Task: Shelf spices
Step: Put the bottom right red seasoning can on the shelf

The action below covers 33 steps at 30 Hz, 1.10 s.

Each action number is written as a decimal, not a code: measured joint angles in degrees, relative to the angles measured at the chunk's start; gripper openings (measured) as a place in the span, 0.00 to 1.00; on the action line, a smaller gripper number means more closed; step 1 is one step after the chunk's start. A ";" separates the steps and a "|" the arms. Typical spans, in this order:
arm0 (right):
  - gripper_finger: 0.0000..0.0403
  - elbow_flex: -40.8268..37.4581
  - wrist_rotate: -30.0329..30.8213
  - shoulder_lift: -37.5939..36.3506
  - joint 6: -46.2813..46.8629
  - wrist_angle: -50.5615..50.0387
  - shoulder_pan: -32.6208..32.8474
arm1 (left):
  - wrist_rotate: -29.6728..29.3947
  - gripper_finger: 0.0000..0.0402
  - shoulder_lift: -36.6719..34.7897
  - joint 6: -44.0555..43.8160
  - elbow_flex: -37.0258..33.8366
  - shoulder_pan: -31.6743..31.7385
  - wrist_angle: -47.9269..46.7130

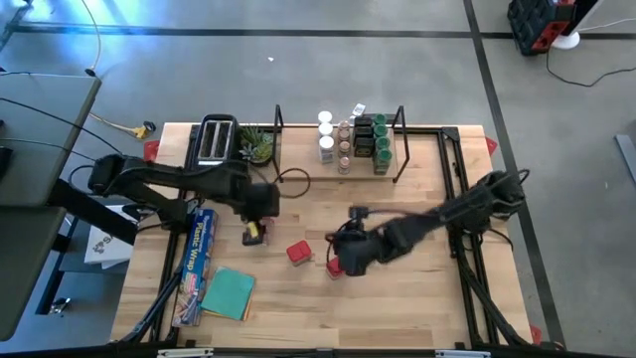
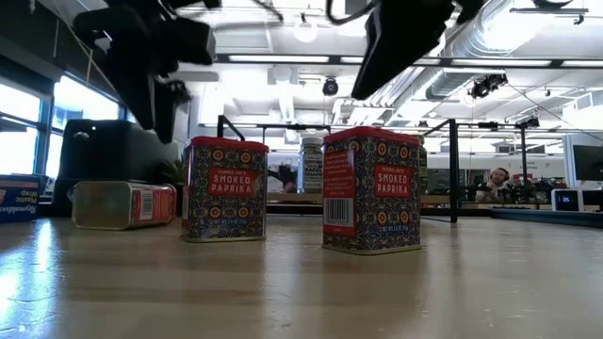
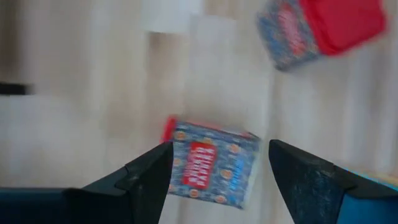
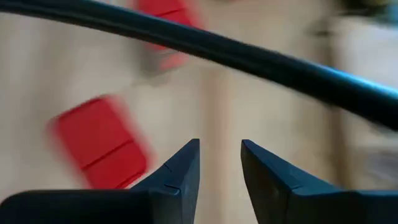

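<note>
Upright, two paprika tins (image 2: 223, 188) show red-lidded, blue-patterned sides, another toppled.

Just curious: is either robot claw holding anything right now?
No. The left gripper is open around a lying tin; the right gripper hangs part-open near an upright tin.

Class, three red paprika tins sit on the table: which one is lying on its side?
The tin under the left gripper, nearest the blue foil box: that tipped tin lies flat, while the other two tins stand upright.
</note>
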 joint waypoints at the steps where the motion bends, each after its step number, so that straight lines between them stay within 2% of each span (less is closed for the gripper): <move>1: 0.29 0.23 -6.51 -0.35 -2.84 0.04 -1.48 | -3.61 0.64 -0.56 -2.46 0.02 -1.69 0.15; 4: 0.34 1.06 -21.67 -0.64 -8.93 -0.19 -4.36 | -13.77 0.64 -2.11 -9.87 0.02 -6.96 -0.02; 8: 0.47 1.13 -29.88 -0.41 -16.11 -0.29 -4.26 | -20.84 0.64 -4.23 -17.47 0.02 -13.28 -0.83; 14: 0.72 1.13 -28.75 1.52 -18.72 2.84 -1.85 | -26.61 0.64 -5.66 -24.55 0.02 -20.34 -5.08; 18: 0.79 1.15 -24.86 4.27 -17.46 5.10 -1.09 | -30.53 0.64 -5.78 -26.59 0.02 -22.56 -7.98; 22: 0.79 1.15 -25.40 5.35 -17.28 4.96 -1.12 | -31.45 0.64 -5.78 -27.17 0.02 -23.59 -8.59; 26: 0.75 1.15 -25.62 7.32 -17.28 4.95 -1.12 | -33.20 0.64 -5.78 -26.78 0.02 -24.29 -8.62; 30: 0.66 1.15 -25.21 9.13 -17.08 6.14 -1.12 | -35.25 0.64 -5.78 -26.77 0.02 -24.83 -8.69; 33: 0.54 1.13 -24.31 9.32 -15.82 7.54 -1.41 | -35.32 0.64 -5.79 -26.81 0.02 -25.51 -9.42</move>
